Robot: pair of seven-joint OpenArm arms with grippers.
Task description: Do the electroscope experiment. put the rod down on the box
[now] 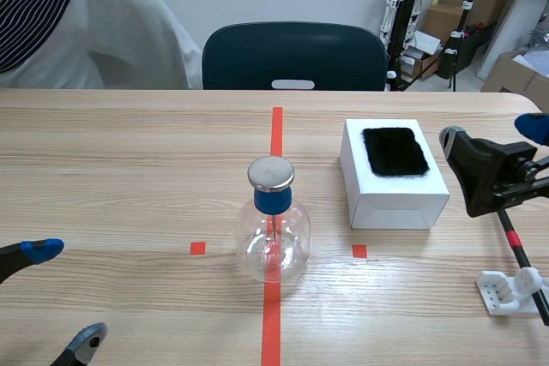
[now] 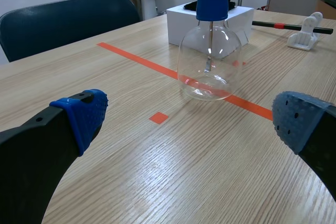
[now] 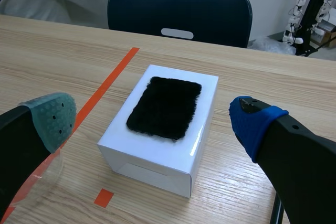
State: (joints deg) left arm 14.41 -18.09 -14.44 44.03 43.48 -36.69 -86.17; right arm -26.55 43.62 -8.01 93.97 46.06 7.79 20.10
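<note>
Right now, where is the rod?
In the scene view the rod lies at the far right on the white stand, to the right of the box and nearer the robot.

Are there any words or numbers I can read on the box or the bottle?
None can be read. The white box and the glass flask carry no writing. The cardboard boxes far behind are too small to tell.

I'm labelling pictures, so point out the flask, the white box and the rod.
flask point(image 1: 273, 246), scene view, its clear belly.
white box point(image 1: 388, 212), scene view, its front wall.
rod point(image 1: 515, 242), scene view, its red band.
</note>
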